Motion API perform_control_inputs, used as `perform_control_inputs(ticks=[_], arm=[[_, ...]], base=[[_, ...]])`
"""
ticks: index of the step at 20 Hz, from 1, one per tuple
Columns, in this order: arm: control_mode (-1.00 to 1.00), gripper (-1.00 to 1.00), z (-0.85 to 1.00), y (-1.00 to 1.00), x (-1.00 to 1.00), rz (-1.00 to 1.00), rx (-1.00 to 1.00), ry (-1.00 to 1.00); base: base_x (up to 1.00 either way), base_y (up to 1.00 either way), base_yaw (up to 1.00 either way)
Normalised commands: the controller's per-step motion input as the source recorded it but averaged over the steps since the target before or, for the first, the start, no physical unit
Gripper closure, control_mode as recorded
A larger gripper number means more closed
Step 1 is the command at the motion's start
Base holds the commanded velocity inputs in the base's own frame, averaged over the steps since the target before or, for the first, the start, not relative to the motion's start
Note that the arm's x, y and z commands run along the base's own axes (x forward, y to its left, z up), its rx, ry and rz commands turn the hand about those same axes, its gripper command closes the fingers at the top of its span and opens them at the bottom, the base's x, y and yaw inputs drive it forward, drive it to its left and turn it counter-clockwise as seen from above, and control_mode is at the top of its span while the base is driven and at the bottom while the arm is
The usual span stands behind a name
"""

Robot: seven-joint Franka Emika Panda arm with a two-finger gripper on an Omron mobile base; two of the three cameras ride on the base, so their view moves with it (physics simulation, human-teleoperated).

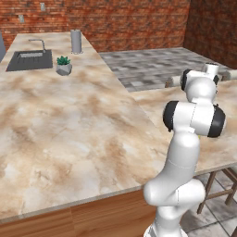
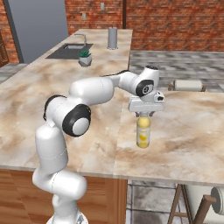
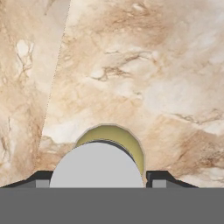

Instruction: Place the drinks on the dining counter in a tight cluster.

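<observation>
Juice bottle (image 2: 143,133) upright on the dining counter (image 2: 188,131), near its seam.
I see a stubby yellow body, pale cap; gripper (image 2: 145,114) partly spread, fingers flanking the cap, grip unclear.

The end effector (image 2: 144,114) hides the juice bottle's (image 2: 143,133) cap; grip uncertain.

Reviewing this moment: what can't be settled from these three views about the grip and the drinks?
- Grip: in the right base view the gripper sits over the yellow juice bottle; the hand hides whether the fingers touch its cap.
- Hand view: the pale cap covers most of the bottle; the fingertips are cut off at the bottom.
- Left base view: the arm's own links block the bottle.
</observation>
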Motion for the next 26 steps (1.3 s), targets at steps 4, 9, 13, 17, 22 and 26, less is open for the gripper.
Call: perform_control_inputs(ticks=[4, 9, 13, 17, 22, 26], arm=[[-1.0, 1.0, -0.01, 0.01, 0.0, 0.0, 0.0, -0.02], [-1.0, 1.0, -0.05, 0.01, 0.13, 0.0, 0.0, -0.04], [-1.0, 1.0, -0.09, 0.0, 0.19, 0.0, 0.0, -0.07], [-1.0, 1.0, -0.05, 0.01, 0.21, 0.0, 0.0, 0.0], [-1.0, 1.0, -0.25, 0.0, 0.2, 0.0, 0.0, 0.0], [-1.0, 1.0, -0.44, 0.0, 0.09, 0.0, 0.0, -0.02]], base=[[0.0, 0.0, 0.0], [0.0, 0.0, 0.0], [0.0, 0.0, 0.0], [0.0, 0.0, 0.0], [0.0, 0.0, 0.0], [0.0, 0.0, 0.0]])
